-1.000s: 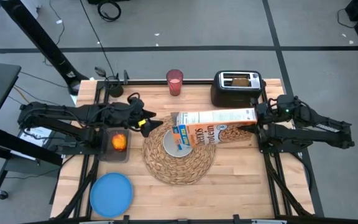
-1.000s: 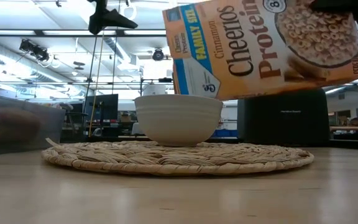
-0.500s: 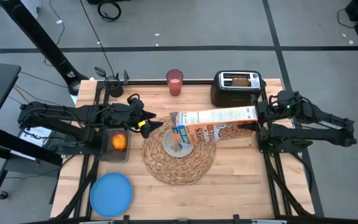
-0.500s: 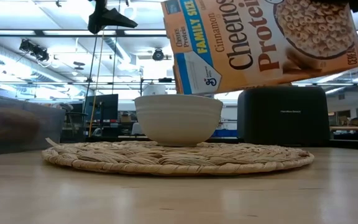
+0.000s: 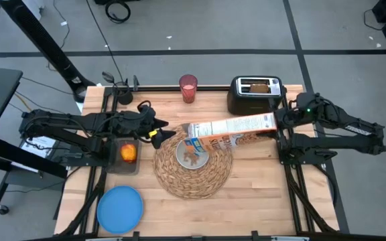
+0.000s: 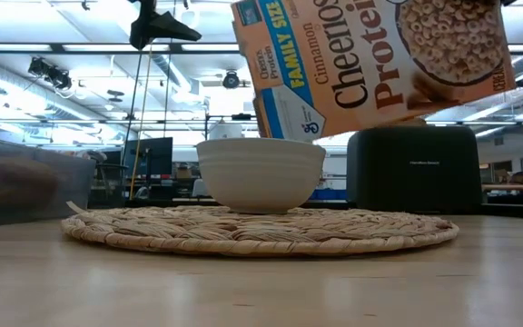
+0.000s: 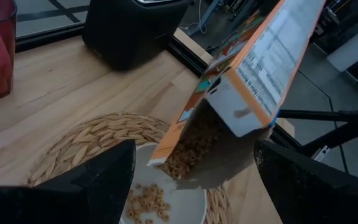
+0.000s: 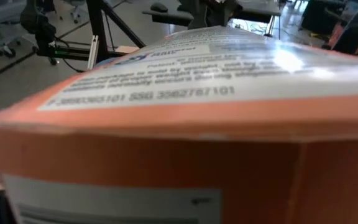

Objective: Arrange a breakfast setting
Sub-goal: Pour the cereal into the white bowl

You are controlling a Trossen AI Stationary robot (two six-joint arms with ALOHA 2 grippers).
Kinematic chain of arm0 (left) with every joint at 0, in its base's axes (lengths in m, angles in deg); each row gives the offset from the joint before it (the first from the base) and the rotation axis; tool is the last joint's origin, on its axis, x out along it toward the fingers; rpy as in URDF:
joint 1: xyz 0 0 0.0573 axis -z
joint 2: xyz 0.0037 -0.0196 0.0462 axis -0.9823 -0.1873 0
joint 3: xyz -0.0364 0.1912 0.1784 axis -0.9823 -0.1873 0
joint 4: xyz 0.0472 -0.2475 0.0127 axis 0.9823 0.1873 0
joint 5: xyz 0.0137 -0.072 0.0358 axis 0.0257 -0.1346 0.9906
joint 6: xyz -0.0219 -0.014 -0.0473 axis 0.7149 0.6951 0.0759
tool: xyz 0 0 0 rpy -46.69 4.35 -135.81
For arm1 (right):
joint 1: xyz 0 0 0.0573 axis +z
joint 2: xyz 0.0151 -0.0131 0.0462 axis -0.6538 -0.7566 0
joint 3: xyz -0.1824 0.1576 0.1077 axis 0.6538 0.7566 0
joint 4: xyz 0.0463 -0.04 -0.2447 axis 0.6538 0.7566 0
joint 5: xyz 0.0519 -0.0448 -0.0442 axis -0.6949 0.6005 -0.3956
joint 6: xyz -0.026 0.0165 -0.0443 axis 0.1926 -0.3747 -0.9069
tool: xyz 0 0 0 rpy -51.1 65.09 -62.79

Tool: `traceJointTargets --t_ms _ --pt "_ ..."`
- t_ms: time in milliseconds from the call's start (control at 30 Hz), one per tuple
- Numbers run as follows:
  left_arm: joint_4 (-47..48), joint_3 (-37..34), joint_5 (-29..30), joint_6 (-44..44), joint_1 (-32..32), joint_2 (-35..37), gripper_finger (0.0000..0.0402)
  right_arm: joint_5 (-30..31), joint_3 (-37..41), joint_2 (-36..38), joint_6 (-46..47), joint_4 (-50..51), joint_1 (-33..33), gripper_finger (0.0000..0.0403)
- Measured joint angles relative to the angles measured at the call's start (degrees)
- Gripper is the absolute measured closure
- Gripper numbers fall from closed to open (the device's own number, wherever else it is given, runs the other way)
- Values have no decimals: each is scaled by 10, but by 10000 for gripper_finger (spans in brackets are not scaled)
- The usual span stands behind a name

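An orange cereal box [image 5: 232,128] hangs tilted over the small white bowl [image 5: 193,154], held by my right gripper [image 5: 278,123]. Its open end [image 7: 238,115] points down, and cereal rings [image 7: 146,203] lie in the bowl. The bowl stands on the round woven placemat [image 5: 194,175]. My left gripper [image 5: 158,132] hovers open at the placemat's left edge, holding nothing. A red apple [image 5: 127,154] lies in a tub. The blue plate [image 5: 120,207] sits at the near left. The pink cup [image 5: 188,88] stands at the far edge. A toast slice [image 5: 259,86] sticks out of the toaster. My right gripper holds the cereal box by its closed end [image 5: 271,123], coming at it from the table's right, about level. The box fills the right wrist view and hides the fingers. The box is lifted clear and slopes down to its open end over the bowl.
The black toaster [image 5: 254,96] stands at the far right, just behind the box. A clear tub [image 6: 25,186] sits left of the placemat, below my left arm. Bare wood lies between the placemat and the near edge.
My right gripper has risen and rolled, lifting the box's held end. The box now tips more steeply, with a narrower side upward. Its open end has stayed over the bowl, and cereal has fallen in.
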Motion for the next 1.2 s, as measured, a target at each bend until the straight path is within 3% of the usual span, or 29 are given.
traceJointTargets --t_ms 367,1200 --pt "10 1 0 -8 -4 8 70 -25 -16 -43 -57 15 0 159" --pt "8 7 -3 -9 -55 9 70 -50 -16 -47 -112 -11 22 159"
